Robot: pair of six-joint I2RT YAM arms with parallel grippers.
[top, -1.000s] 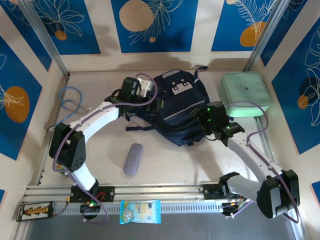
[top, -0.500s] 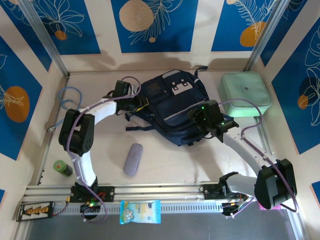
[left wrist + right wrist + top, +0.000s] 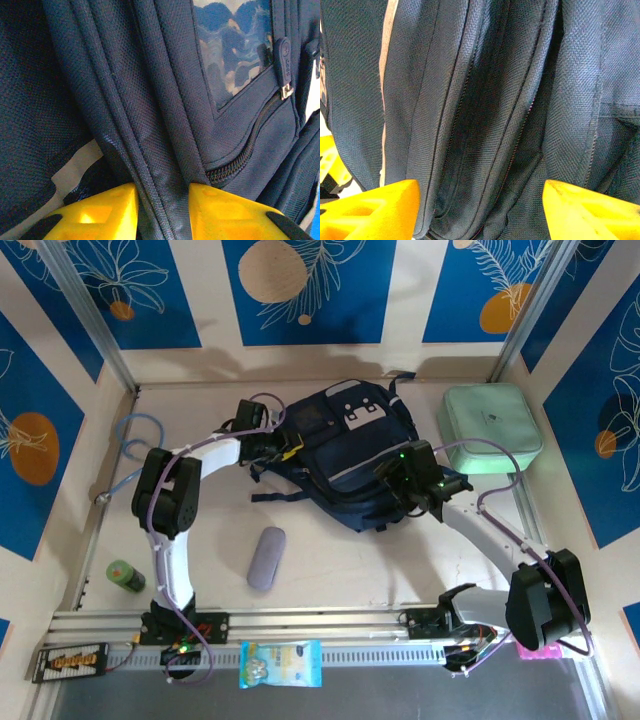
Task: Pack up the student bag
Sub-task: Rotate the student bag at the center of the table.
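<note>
Student bag (image 3: 350,455) lies flat, one seam ridge (image 3: 157,145) not yet pinched btwn still-closing jaws of left gripper (image 3: 162,202), its side panel (image 3: 485,100) btwn wide-open jaws of right gripper (image 3: 480,205), ungripped. Risk: thin pinch could slip off fabric if left pulls w/o right holding.

Pale beige table top (image 3: 330,570), flat and smooth. Cream walls on three sides: left wall (image 3: 95,430), far wall (image 3: 405,300), right wall (image 3: 545,390). Big blue panels (image 3: 300,290) on walls, with white leaf drawings, orange and tan circles. Silver posts (image 3: 83,315) lean in far corners. Silver rail (image 3: 330,620) along near edge. Dark grey strip (image 3: 400,695) nearest. Light bright, shadows soft.
</note>
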